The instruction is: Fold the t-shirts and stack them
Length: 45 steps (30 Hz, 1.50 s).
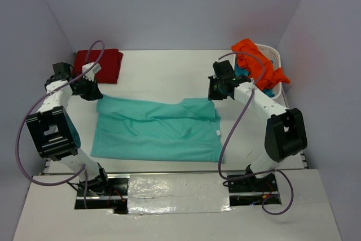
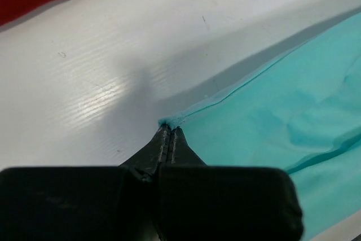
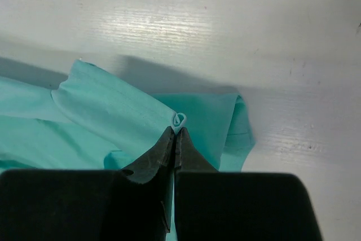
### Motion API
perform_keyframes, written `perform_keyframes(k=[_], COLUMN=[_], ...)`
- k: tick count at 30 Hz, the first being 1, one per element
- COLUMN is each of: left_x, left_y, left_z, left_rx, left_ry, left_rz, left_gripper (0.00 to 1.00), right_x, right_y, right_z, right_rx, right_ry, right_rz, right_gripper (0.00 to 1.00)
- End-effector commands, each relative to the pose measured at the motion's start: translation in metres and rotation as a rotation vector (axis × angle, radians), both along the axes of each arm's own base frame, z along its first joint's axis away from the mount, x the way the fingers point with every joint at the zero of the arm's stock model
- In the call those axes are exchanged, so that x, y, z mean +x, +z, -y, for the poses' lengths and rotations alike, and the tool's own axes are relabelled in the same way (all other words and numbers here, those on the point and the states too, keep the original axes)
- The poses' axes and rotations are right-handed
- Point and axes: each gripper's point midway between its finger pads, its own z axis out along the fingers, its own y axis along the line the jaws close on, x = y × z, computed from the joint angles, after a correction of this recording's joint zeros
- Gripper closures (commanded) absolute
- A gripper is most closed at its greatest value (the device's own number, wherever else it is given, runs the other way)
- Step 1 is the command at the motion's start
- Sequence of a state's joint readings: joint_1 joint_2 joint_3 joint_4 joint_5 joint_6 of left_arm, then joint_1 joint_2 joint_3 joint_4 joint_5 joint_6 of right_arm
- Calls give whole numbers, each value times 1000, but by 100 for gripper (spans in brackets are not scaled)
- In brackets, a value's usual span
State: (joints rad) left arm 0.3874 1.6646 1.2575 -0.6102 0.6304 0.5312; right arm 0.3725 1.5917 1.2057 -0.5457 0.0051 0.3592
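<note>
Our left gripper (image 2: 170,129) and right gripper (image 3: 176,131) both pinch far corners of the mint shirt (image 1: 158,134), spread left of the basket (image 1: 275,52). Red shirt (image 1: 104,65) looks folded; orange shirt (image 1: 255,60) waits in the basket.

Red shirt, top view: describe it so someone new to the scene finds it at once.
On the white table, look to the far-left corner. The dark red shirt lies there folded into a compact rectangle. It is the only red cloth: the mint shirt is spread mid-table, the orange shirt spills from the basket at far right.
</note>
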Motion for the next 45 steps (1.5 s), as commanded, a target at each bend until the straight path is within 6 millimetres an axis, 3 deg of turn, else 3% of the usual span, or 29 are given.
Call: perform_keyframes(k=[1, 2, 4, 5, 7, 9, 12, 15, 19, 25, 27, 28, 29, 31, 33, 34, 35, 37, 38, 41, 42, 44, 45], left_x=[7, 3, -11, -17, -29, -46, -87, -114, -125, -125, -126, -128, -127, -133, -130, -132, -127, -128, -128, -116, -110, -95, -91], left_y=[35, 44, 43, 49, 48, 43, 13, -22, -49, -62, -64, -67, -66, -67, -61, -59, -52, -43, -32, -13, -11, -7, -8], left_z=[6, 6, 0, -1, -14, -11, 8, 11, 6, -6, -8, -11, -13, -12, -15, -14, -15, -11, -9, -11, -13, -19, -23], left_rx=[-8, 6, 26, 35, 51, 36, 25, 54, 83, 125, 133, 143, 148, 134, 138, 126, 127, 103, 90, 89, 93, 98, 108], left_ry=[-36, -42, -50, -52, -52, -86, -227, -272, -244, -219, -221, -216, -215, -237, -233, -235, -247, -273, -284, -273, -256, -182, -153], left_rz=[139, 171, 178, 198, 208, 168, 58, -31, -90, -139, -152, -173, -182, -222, -228, -248, -228, -225, -226, -188, -174, -145, -141], left_gripper=[100, 100, 100, 100, 100, 100, 100, 100, 100, 100, 94, 89, 75, 61, 55, 45, 41, 5, 0, 1, 3, 16, 26], right_x=[-8, -13, -30, -37, -56, -76, -100, -120, -134, -144, -151, -153, -155, -153, -141, -135, -124, -115, -105, -88, -83, -69, -64], right_y=[7, 13, 6, 14, 4, 1, -11, -32, -55, -68, -72, -73, -72, -65, -39, -28, -6, 13, 28, 26, 6, -1, -24], right_z=[7, 8, 12, 15, 22, 25, 15, 4, 0, 2, -1, -2, -2, -1, -2, -3, -9, -24, -35, -62, -70, -84, -87], right_rx=[-35, -20, -19, -8, -8, 17, 82, 117, 119, 119, 131, 135, 135, 126, 122, 126, 149, 179, 205, 248, 242, 261, 240], right_ry=[25, 19, 18, 14, 1, 6, 24, 42, 47, 67, 90, 102, 112, 142, 163, 170, 185, 223, 248, 282, 288, 292, 278], right_rz=[-3, 10, -15, 7, -19, -29, -61, -119, -185, -213, -233, -241, -246, -221, -135, -96, -24, 37, 89, 58, -7, -24, -82], right_gripper=[100, 100, 100, 100, 100, 100, 100, 100, 100, 100, 90, 68, 60, 47, 44, 44, 44, 44, 44, 51, 54, 77, 93])
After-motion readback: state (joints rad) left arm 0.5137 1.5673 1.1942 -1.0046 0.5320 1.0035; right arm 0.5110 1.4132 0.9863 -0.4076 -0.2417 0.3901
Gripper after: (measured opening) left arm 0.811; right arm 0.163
